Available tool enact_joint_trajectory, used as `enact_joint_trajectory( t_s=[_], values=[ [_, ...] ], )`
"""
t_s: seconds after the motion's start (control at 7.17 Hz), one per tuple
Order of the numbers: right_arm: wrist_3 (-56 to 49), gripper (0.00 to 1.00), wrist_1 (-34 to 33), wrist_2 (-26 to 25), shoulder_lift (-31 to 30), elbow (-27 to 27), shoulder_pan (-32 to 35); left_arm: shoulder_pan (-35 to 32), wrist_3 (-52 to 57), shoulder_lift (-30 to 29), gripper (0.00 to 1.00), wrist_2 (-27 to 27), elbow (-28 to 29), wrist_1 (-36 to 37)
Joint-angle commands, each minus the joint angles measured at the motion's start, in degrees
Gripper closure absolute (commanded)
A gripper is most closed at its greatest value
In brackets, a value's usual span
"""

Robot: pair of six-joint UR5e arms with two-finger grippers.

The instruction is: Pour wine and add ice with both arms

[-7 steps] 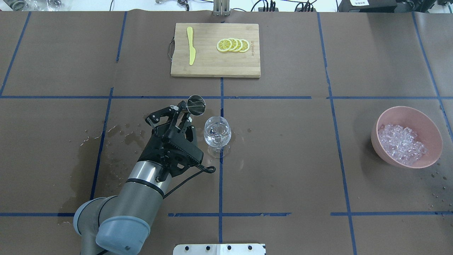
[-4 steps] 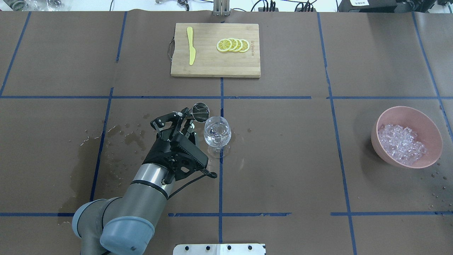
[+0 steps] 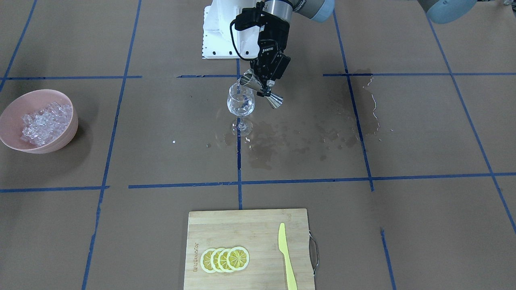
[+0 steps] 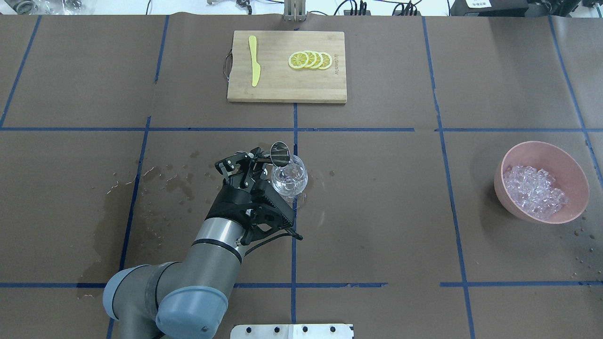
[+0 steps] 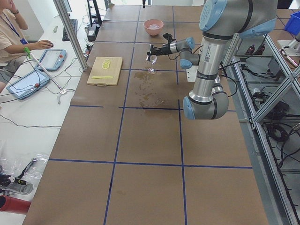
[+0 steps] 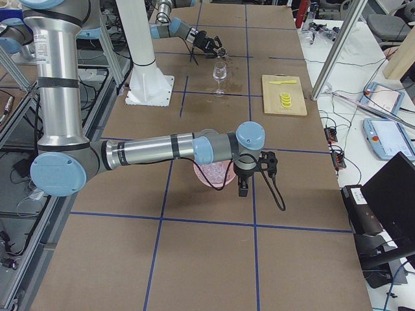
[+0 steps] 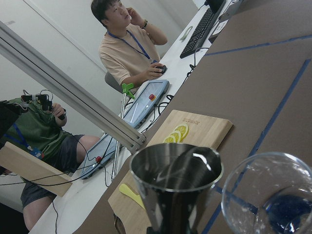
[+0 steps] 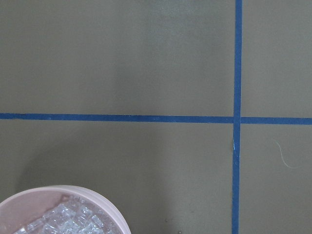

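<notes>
My left gripper (image 4: pixel 258 159) is shut on a steel jigger (image 4: pixel 280 153), tilted with its mouth over the left rim of the clear wine glass (image 4: pixel 289 175). The front view shows the jigger (image 3: pixel 275 100) slanted beside the glass (image 3: pixel 241 104). In the left wrist view the jigger (image 7: pixel 175 190) fills the lower middle, with the glass (image 7: pixel 268 195) to its right. The ice (image 4: pixel 534 190) lies in a pink bowl (image 4: pixel 541 143) at the far right. My right gripper (image 6: pixel 243 186) hangs by the bowl; I cannot tell whether it is open. The right wrist view shows only the bowl rim (image 8: pixel 73 189) and ice (image 8: pixel 63 222).
A bamboo cutting board (image 4: pixel 282 89) at the far middle carries lemon slices (image 4: pixel 311 60) and a yellow knife (image 4: pixel 254 61). Wet stains (image 4: pixel 165 181) mark the brown paper left of the glass. Operators sit beyond the table's far edge.
My left gripper has moved right toward the glass and tipped the jigger further, so its mouth now overlaps the glass rim. The glass and bowl have not moved.
</notes>
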Motion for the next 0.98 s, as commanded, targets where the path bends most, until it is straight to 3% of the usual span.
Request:
enact_joint_trajectory(
  t_s=[0.0, 0.84],
  values=[
    [0.0, 0.00, 0.1, 0.9, 0.0, -0.5, 0.1, -0.3, 3.9, -0.7, 1.00, -1.2, -1.2, 2.5],
    [0.0, 0.00, 0.2, 2.7, 0.2, -0.3, 0.0, -0.9, 8.7, -0.6, 1.00, -1.2, -1.1, 4.7]
  ],
)
